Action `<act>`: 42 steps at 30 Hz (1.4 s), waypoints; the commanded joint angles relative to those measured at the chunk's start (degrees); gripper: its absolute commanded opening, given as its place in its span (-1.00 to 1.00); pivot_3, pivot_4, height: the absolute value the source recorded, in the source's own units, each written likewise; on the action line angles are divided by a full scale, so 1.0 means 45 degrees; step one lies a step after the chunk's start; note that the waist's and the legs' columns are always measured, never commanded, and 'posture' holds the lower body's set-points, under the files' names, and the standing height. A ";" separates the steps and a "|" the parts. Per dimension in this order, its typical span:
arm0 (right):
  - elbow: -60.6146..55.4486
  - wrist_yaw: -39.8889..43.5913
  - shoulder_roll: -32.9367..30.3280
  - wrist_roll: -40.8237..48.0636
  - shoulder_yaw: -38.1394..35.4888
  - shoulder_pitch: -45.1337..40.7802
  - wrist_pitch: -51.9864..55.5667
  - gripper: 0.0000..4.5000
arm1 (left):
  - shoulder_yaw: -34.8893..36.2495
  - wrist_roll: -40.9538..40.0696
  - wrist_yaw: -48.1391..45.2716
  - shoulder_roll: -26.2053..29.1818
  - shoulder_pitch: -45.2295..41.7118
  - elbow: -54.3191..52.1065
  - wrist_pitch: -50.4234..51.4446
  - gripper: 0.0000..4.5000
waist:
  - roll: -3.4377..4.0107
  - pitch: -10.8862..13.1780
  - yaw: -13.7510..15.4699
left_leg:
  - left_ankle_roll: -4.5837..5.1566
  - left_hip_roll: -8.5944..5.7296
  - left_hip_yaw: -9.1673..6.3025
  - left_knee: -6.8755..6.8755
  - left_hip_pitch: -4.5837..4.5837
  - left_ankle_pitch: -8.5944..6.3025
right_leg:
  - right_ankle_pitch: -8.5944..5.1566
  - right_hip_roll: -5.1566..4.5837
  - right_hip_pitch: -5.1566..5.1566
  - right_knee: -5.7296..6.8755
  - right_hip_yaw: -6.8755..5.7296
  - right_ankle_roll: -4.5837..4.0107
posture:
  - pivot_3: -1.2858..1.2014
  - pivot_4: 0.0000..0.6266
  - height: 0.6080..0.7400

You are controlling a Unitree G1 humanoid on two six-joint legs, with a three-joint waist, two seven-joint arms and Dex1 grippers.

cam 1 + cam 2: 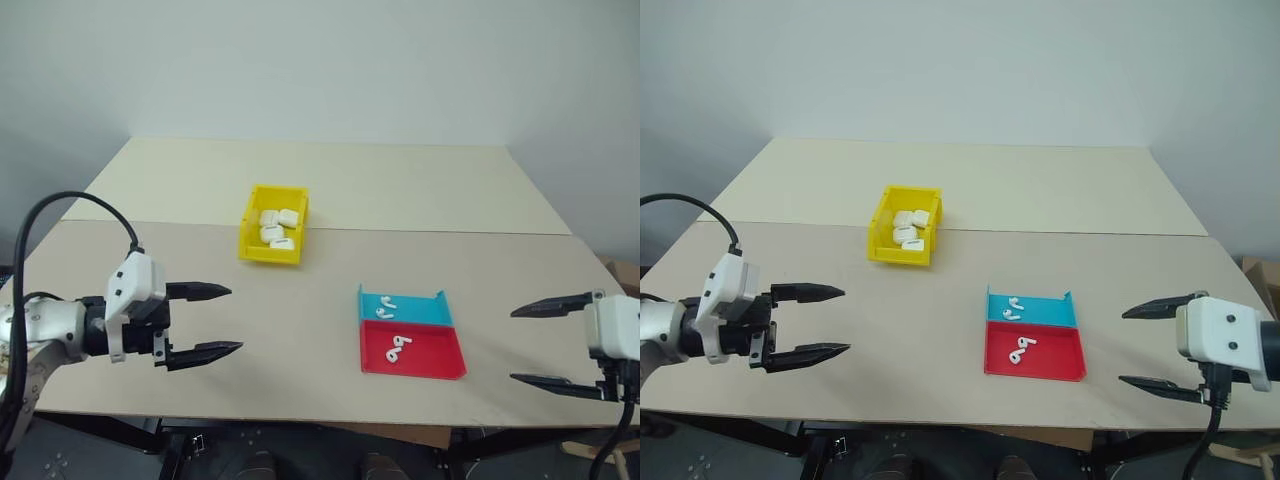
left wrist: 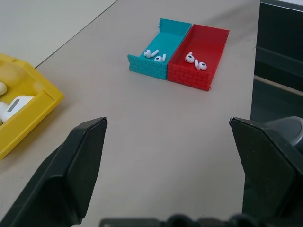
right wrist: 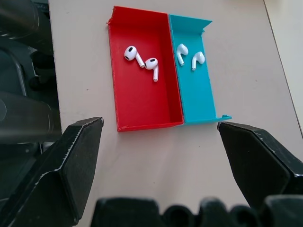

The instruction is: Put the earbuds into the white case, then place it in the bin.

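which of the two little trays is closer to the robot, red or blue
The shallow red plastic tray, which lies at the table's near edge. The shallow blue plastic tray touches its far side, farther from the robot. Each holds two tiny white earbuds.

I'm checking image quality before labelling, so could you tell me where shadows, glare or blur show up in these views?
Head views: soft, even light, with faint shadows on the table under the left gripper. Left wrist view: its black fingers loom large and slightly soft, while the red tray stays sharp. Right wrist view: crisp earbuds with small glossy highlights and no strong glare.
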 commanded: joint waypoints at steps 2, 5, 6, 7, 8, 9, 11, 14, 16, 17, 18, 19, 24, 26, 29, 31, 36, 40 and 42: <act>0.0042 -0.0179 -0.0022 -0.0068 0.0029 -0.0230 -0.0346 0.99 | 0.0343 -0.0207 0.0201 -0.0046 -0.0036 -0.0216 -0.0035 1.00 | 0.0000 0.0000 0.0000 | 0.0000 0.0000 0.0001 -0.0001 -0.0001 0.0000 | 0.0000 0.0000 -0.0001 0.0000 0.0000 0.0000 | 0.03 -0.52 1.00; 0.0062 -0.0266 -0.0030 -0.0109 0.0172 -0.0308 -0.0371 0.99 | 0.0303 -0.0019 0.0352 0.0008 -0.0041 -0.0320 -0.0105 1.00 | -0.0002 0.0001 0.0003 | 0.0000 0.0001 0.0001 -0.0001 -0.0001 0.0000 | 0.0000 -0.0001 -0.0001 0.0000 0.0000 0.0000 | 0.03 -0.52 1.00; 0.0064 -0.0282 -0.0033 -0.0115 0.0204 -0.0323 -0.0383 0.99 | 0.0302 0.0071 0.0335 0.0048 0.0016 -0.0368 -0.0179 1.00 | -0.0002 0.0001 0.0004 | 0.0000 0.0002 0.0001 -0.0001 -0.0001 0.0000 | 0.0000 0.0000 -0.0001 -0.0001 0.0000 -0.0001 | 0.03 -0.52 1.00; 0.0082 -0.0305 -0.0046 -0.0123 0.0257 -0.0358 -0.0392 0.99 | 0.0295 0.0099 0.0348 0.0065 0.0050 -0.0385 -0.0189 1.00 | -0.0002 0.0001 0.0005 | 0.0000 0.0001 0.0002 -0.0001 -0.0001 0.0000 | 0.0000 -0.0001 0.0000 -0.0001 0.0000 -0.0001 | 0.03 -0.52 1.00; 0.0112 -0.0349 -0.0062 -0.0186 0.0342 -0.0394 -0.0434 0.99 | 0.0312 0.0137 0.0419 0.0060 0.0110 -0.0428 -0.0175 1.00 | -0.0002 0.0001 0.0004 | 0.0000 0.0000 0.0002 -0.0001 -0.0001 0.0000 | 0.0000 -0.0001 -0.0001 -0.0001 0.0001 0.0000 | 0.03 -0.52 1.00; 0.0144 -0.0386 -0.0066 -0.0228 0.0416 -0.0431 -0.0471 0.99 | 0.0346 0.0139 0.0449 0.0068 0.0178 -0.0470 -0.0142 1.00 | -0.0002 0.0001 0.0001 | 0.0000 0.0001 0.0002 -0.0001 -0.0001 0.0000 | 0.0000 -0.0001 -0.0001 -0.0001 0.0001 0.0000 | 0.03 -0.52 1.00; 0.0186 -0.0431 -0.0077 -0.0269 0.0507 -0.0481 -0.0513 0.99 | 0.0380 0.0141 0.0476 0.0088 0.0250 -0.0509 -0.0122 1.00 | -0.0002 0.0001 -0.0007 | 0.0000 0.0002 0.0002 -0.0001 0.0000 0.0000 | 0.0000 0.0000 -0.0001 -0.0001 0.0000 0.0000 | 0.03 -0.52 1.00; 0.0230 -0.0428 -0.0105 -0.0257 0.0588 -0.0556 -0.0507 0.99 | 0.0515 0.0593 0.1214 0.0169 0.0430 -0.0749 0.0098 1.00 | -0.0002 0.0001 0.0000 | 0.0000 0.0001 0.0003 -0.0001 -0.0001 0.0000 | 0.0000 -0.0001 -0.0002 0.0000 0.0002 -0.0001 | 0.03 -0.52 1.00; 0.0297 -0.0445 -0.0131 -0.0291 0.0740 -0.0643 -0.0528 0.99 | 0.0527 0.1312 0.2391 0.0291 0.0525 -0.0984 0.0664 1.00 | -0.0003 0.0002 0.0004 | 0.0000 0.0002 0.0002 -0.0001 -0.0001 0.0000 | 0.0000 -0.0001 -0.0001 0.0000 0.0001 -0.0001 | 0.03 -0.52 1.00; 0.0333 -0.0440 -0.0139 -0.0302 0.0809 -0.0682 -0.0550 0.99 | 0.0648 0.1466 0.2955 0.0239 0.0543 -0.1106 0.0988 1.00 | -0.0003 0.0002 0.0003 | 0.0000 0.0001 0.0002 -0.0001 0.0000 0.0000 | 0.0000 -0.0001 -0.0001 0.0000 0.0001 -0.0001 | 0.03 -0.52 1.00; 0.0387 -0.0434 -0.0146 -0.0315 0.0886 -0.0734 -0.0575 0.99 | 0.0826 0.1468 0.3449 0.0251 0.0557 -0.1277 0.1500 1.00 | -0.0004 0.0002 0.0004 | 0.0000 0.0001 0.0002 -0.0001 0.0001 0.0000 | 0.0000 -0.0001 0.0001 0.0000 0.0002 0.0000 | 0.03 -0.52 1.00; 0.0464 -0.0448 -0.0157 -0.0352 0.0999 -0.0822 -0.0612 0.99 | 0.1083 0.1295 0.3757 0.0372 0.0577 -0.1439 0.2157 1.00 | -0.0005 0.0003 -0.0002 | 0.0000 0.0001 0.0002 -0.0001 0.0001 0.0000 | 0.0000 -0.0002 0.0000 0.0000 0.0002 0.0000 | 0.03 -0.52 1.00; 0.0770 -0.0511 -0.0277 -0.0460 0.1451 -0.1289 -0.0664 0.99 | 0.2062 0.1494 0.4744 0.1314 0.1084 -0.2519 0.4817 1.00 | -0.0012 0.0008 -0.0039 | 0.0000 0.0002 0.0005 -0.0008 0.0000 -0.0001 | 0.0000 -0.0002 -0.0006 -0.0004 0.0005 0.0000 | 0.03 -0.52 1.00; 0.0831 -0.0515 -0.0339 -0.0446 0.1570 -0.1446 -0.0648 0.99 | 0.2291 0.1225 0.5156 0.1844 0.0826 -0.2411 0.6600 1.00 | -0.0016 0.0010 -0.0033 | 0.0000 0.0002 0.0011 -0.0009 0.0000 -0.0002 | -0.0001 -0.0004 -0.0010 -0.0002 0.0006 -0.0001 | 0.03 -0.52 1.00; 0.0845 -0.0549 -0.0373 -0.0417 0.1780 -0.1586 -0.0570 0.99 | 0.1542 0.0988 0.5980 0.2888 -0.0788 -0.0905 1.0117 1.00 | -0.0022 0.0014 0.0014 | 0.0001 0.0004 0.0009 -0.0012 0.0016 -0.0001 | -0.0003 0.0000 -0.0007 0.0002 0.0004 -0.0003 | 0.03 -0.52 1.00; 0.0886 -0.0606 -0.0359 -0.0527 0.1940 -0.1547 -0.0574 0.99 | 0.0974 0.1055 0.6206 0.3548 -0.1754 0.0271 1.1588 1.00 | -0.0027 0.0016 0.0013 | 0.0001 0.0002 0.0006 -0.0011 0.0019 -0.0001 | -0.0013 0.0000 -0.0007 0.0006 0.0000 0.0009 | 0.03 -0.52 1.00; 0.0836 -0.0757 -0.0318 -0.0792 0.2132 -0.1336 -0.0569 0.99 | -0.0158 0.1258 0.5716 0.5184 -0.2980 0.3184 1.2350 1.00 | -0.0050 0.0030 -0.0079 | 0.0004 0.0001 0.0015 -0.0027 0.0004 -0.0007 | -0.0019 0.0000 -0.0029 0.0004 0.0005 -0.0005 | 0.03 -0.52 1.00; 0.0707 -0.1002 -0.0270 -0.0825 0.2313 -0.1335 -0.0350 0.99 | -0.1608 0.1621 0.5194 0.5948 -0.3610 0.5329 1.1477 1.00 | -0.0050 0.0030 -0.0084 | 0.0003 -0.0001 0.0021 -0.0071 0.0003 -0.0006 | -0.0026 -0.0001 -0.0056 0.0007 0.0005 -0.0023 | 0.03 -0.52 1.00; 0.0616 -0.1146 -0.0271 -0.0874 0.2406 -0.1315 -0.0211 0.99 | -0.2580 0.1889 0.4995 0.6009 -0.4214 0.6166 1.1149 1.00 | -0.0050 0.0030 -0.0041 | 0.0002 -0.0002 0.0023 -0.0078 0.0002 -0.0006 | -0.0029 0.0000 -0.0061 0.0009 0.0004 -0.0027 | 0.03 -0.52 1.00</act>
